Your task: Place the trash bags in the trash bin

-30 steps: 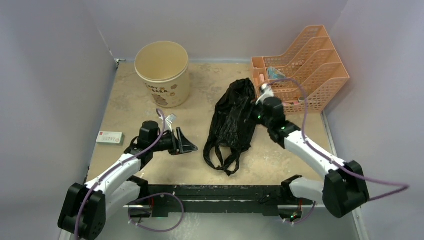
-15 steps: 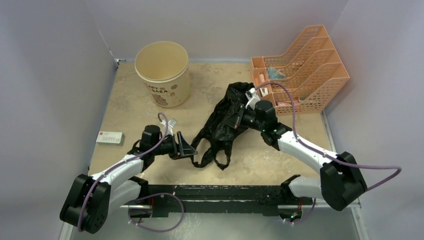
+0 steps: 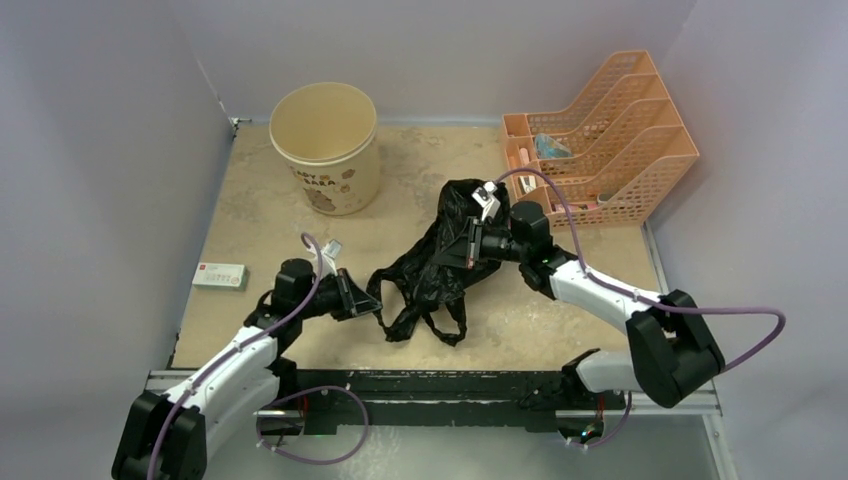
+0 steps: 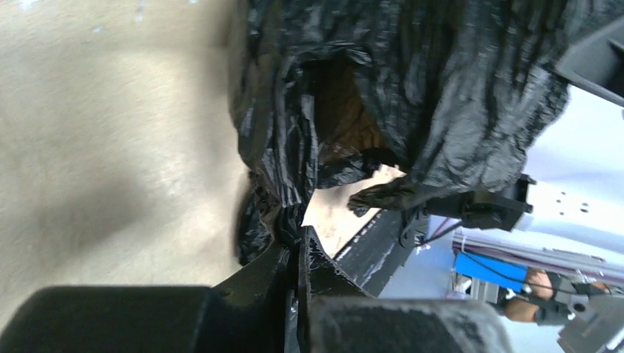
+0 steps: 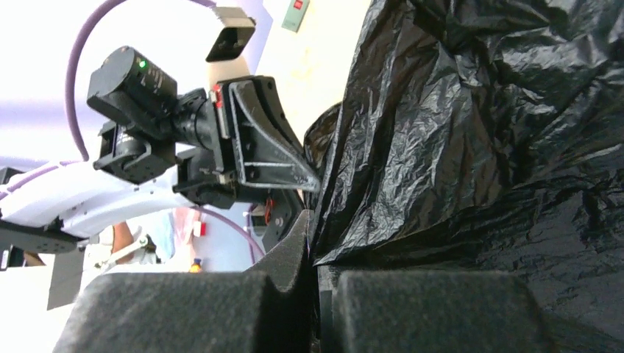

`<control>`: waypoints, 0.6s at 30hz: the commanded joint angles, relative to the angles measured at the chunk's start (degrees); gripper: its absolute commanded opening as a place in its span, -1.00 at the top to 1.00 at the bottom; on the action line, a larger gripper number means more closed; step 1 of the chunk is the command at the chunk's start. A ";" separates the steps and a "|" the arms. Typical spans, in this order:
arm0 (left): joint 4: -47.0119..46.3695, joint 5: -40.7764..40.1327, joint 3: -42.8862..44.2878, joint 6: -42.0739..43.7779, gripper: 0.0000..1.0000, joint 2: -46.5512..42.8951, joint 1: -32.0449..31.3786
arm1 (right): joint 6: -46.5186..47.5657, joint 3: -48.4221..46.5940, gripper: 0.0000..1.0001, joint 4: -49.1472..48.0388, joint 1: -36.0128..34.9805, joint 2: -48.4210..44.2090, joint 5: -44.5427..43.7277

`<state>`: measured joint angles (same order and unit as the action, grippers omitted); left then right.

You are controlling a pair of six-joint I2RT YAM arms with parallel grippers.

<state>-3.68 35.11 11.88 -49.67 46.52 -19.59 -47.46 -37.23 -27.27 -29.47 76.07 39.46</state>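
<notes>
Pickup looks secured: your left end effector [image 3: 372, 303] and right end effector [image 3: 462, 245] each pinch the trash bags [image 3: 430, 275]; next, probably lift both toward the trash bin [image 3: 340, 185].

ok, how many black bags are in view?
1. The black bag sits mid-table, pinched at its left end by the left gripper and at its right by the right gripper. Folds could hide a second.

Lettering on the trash bin [image 3: 340, 190] was too small to read. Contents of the orange organiser [image 3: 620, 150], right of the bin, were indistinct. The trash bag [image 5: 478, 147] ran off the right wrist view's top and right edges.
</notes>
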 commanded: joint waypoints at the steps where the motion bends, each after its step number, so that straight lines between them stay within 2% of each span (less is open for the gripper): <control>1: 5.66 -6.10 3.55 2.19 1.00 -0.22 -0.09 | 5.44 -1.85 0.96 2.48 2.38 -2.90 5.62; 4: 12.81 -11.95 6.49 1.69 1.00 -3.69 -0.09 | 9.36 -3.77 0.99 10.73 6.99 -5.84 -0.77; 8: 26.95 -23.51 15.92 4.09 1.00 -7.35 -0.09 | 11.97 -6.08 0.99 18.39 11.05 -9.30 -13.95; 9: 29.13 -25.70 17.94 4.80 1.00 -8.35 -0.09 | 12.57 -6.51 0.94 19.16 11.24 -9.55 -14.46; 12: 31.93 -28.72 21.81 6.50 1.00 -11.76 -0.09 | 15.19 -7.65 0.90 17.93 11.24 -8.21 -5.35; 13: 32.43 -28.86 22.71 7.00 1.00 -12.70 -0.09 | 16.92 -8.49 0.99 16.73 11.23 -7.67 -1.58; 16: 29.78 -24.62 23.52 9.85 1.00 -15.78 -0.09 | 14.85 -8.42 1.00 7.80 11.20 -8.30 11.31; 18: 27.30 -21.63 23.24 11.04 1.00 -17.41 -0.09 | 12.93 -8.12 1.00 3.01 11.16 -10.63 10.65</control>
<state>24.80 10.81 33.80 -43.24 31.24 -19.59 -34.33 -43.40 -13.74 -18.00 68.64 40.32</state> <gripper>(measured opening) 0.008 0.005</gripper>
